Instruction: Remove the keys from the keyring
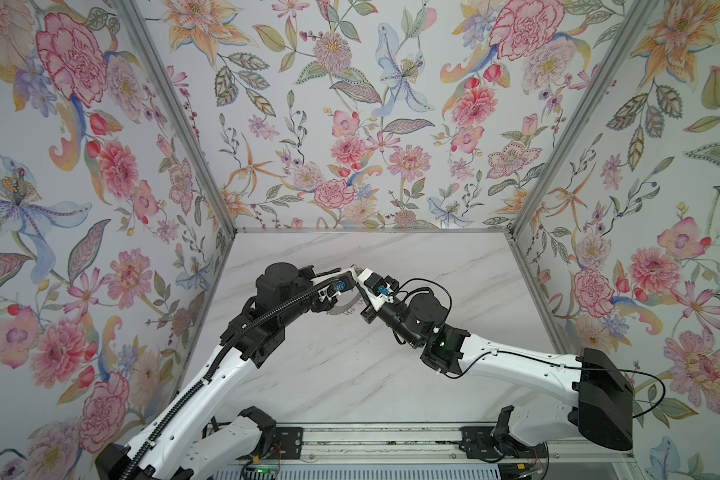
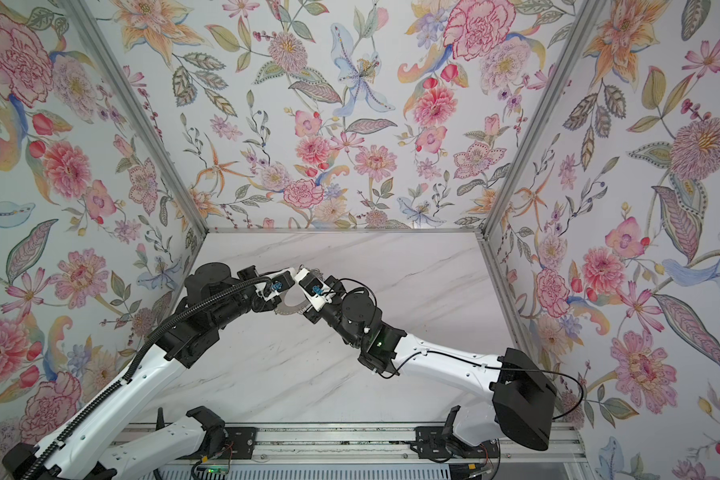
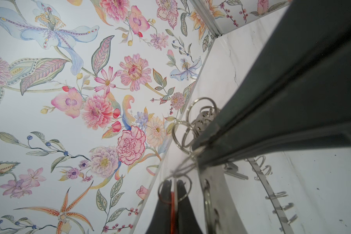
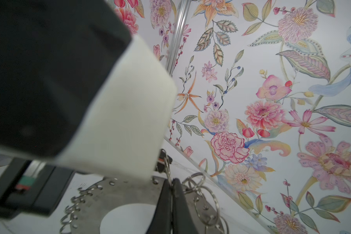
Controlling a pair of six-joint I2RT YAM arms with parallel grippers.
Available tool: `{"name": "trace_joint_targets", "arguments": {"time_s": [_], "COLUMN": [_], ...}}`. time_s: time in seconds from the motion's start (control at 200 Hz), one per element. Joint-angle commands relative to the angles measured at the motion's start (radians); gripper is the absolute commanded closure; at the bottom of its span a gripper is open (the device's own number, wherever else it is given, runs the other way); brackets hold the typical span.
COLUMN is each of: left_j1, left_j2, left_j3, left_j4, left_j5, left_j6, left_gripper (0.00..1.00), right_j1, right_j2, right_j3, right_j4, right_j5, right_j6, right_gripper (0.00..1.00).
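Marble surface [image 1: 329, 386]: white and grey, bare at the front where the two arms come in.
Keyring [image 1: 344, 308]: this big flat silver ring is held up in the air over the surface. The two arms hide most of it in both top views.
Right gripper [image 4: 171, 181]: its jaws are squeezed tight on a small wire loop [image 4: 167, 168] at the keyring's edge.
Left gripper [image 3: 201, 146]: its jaws are squeezed tight too, right at the keyring's edge next to more loops. I cannot tell just what they pinch.
Orange-red bit [image 4: 162, 160]: between the left jaws.
Step now: it looks like a loop is being worked off the keyring.
How to do it well: one arm should hold the big ring firm. The other should slide the loop round slowly, along its own wire, with no yank. A hard tug could drag the whole ring, or the thin wire could slip out.
Flowery wall [image 1: 350, 124]: far at the back, with nothing to do there.
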Motion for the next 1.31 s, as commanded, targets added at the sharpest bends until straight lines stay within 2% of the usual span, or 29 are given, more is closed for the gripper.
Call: {"name": "trace_joint_targets", "arguments": {"time_s": [0.0, 0.295, 0.611, 0.796, 0.941, 1.301], "left_j1": [0.018, 0.019, 0.02, 0.027, 0.034, 0.038], "left_j2": [0.018, 0.052, 0.02, 0.026, 0.042, 0.062], "left_j3": [-0.011, 0.025, 0.043, 0.066, 0.086, 0.109], "left_j4": [-0.045, -0.071, -0.021, -0.023, -0.041, -0.082], "left_j5": [-0.039, 0.107, 0.096, 0.111, 0.104, 0.097], "left_j6": [-0.03, -0.06, -0.068, -0.059, -0.04, -0.009], "left_gripper": [1.0, 1.0, 1.0, 1.0, 1.0, 1.0], "right_j1": [-0.001, -0.021, -0.126, -0.158, -0.158, -0.135], "right_j2": [-0.059, -0.058, -0.046, -0.031, -0.038, -0.069], "right_j3": [-0.004, -0.014, -0.068, -0.108, -0.134, -0.075], "right_j4": [0.168, 0.204, 0.259, 0.301, 0.298, 0.051], "right_j5": [0.077, -0.021, -0.191, -0.271, -0.278, -0.333], "right_j6": [-0.042, 0.015, 0.231, 0.337, 0.355, 0.297], "right_gripper": [1.0, 1.0, 1.0, 0.86, 0.73, 0.73]}}
